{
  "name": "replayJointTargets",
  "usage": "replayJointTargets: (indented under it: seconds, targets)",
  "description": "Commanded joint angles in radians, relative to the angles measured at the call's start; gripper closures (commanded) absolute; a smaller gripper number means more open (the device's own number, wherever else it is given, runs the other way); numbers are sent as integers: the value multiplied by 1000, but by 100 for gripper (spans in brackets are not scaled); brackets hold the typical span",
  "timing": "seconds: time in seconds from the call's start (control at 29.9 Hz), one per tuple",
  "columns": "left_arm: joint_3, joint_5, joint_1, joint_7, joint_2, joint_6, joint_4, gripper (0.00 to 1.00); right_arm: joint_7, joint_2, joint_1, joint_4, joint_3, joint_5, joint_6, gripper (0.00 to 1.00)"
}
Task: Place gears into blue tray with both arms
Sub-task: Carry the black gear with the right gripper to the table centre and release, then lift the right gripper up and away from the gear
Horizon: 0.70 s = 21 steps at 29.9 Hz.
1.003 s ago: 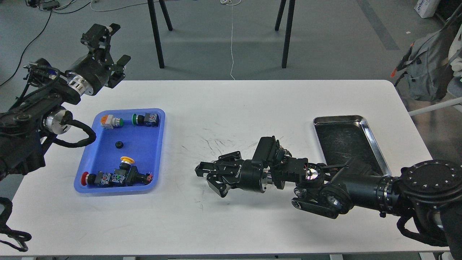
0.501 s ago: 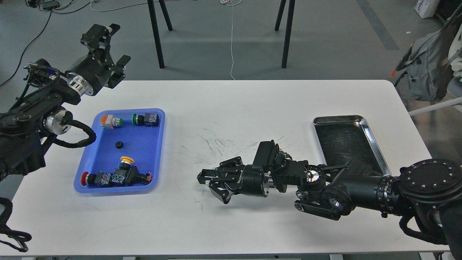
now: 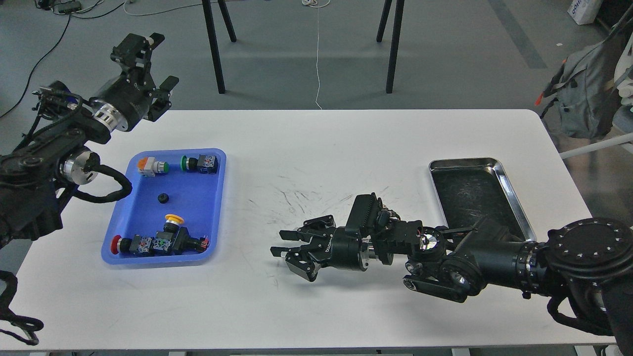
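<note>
- Right claw (image 3: pixel 287 253) low over the table, fingers apart, empty. Left claw (image 3: pixel 148 66) up high – fingers wide apart.
- One gear (image 3: pixel 162 198) sits in the blue tray (image 3: pixel 217 198).
- 2nd gear not seen – next move needs it found.

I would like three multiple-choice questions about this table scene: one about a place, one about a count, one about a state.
1. Where does the visible gear lie?
A. in the steel tray
B. in the blue tray
C. on the bare table

2. How many trays stand on the table?
A. one
B. two
C. three

3. What does the steel tray hold?
A. nothing
B. switches
C. a gear

Key:
1 B: the gear lies mid-floor in the blue tray, among the switches.
2 B: only the blue tray and the steel tray stand on the table.
3 A: the visible part of its dark bottom is bare; the right arm hides one corner.
</note>
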<state>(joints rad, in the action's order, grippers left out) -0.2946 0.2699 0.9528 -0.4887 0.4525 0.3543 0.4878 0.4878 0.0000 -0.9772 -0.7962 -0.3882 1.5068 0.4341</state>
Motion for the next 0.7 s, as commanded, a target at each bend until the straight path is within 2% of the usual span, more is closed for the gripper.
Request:
replayJointTargets:
  seconds: [0.0, 0.1, 0.4, 0.43, 0.47, 0.67]
  targets:
    - [0, 2, 0, 0, 0, 2, 0, 0, 0, 0, -3, -2, 2, -4, 0, 46]
    - [0, 0, 0, 0, 0, 2, 0, 0, -1, 0, -3, 0, 6, -7, 0, 36]
    - [3, 2, -5, 0, 0, 0, 0, 0, -8, -18, -17, 5, 63, -132, -2, 31]
    - [5, 2, -5, 0, -2, 0, 0, 0, -9, -23, -21, 6, 72, -157, -2, 27]
    - [5, 2, -5, 0, -2, 0, 0, 0, -9, -32, -24, 8, 81, -192, -3, 24]
    - [9, 6, -17, 0, -2, 3, 5, 0, -11, -69, -72, -2, 106, -425, -35, 23]
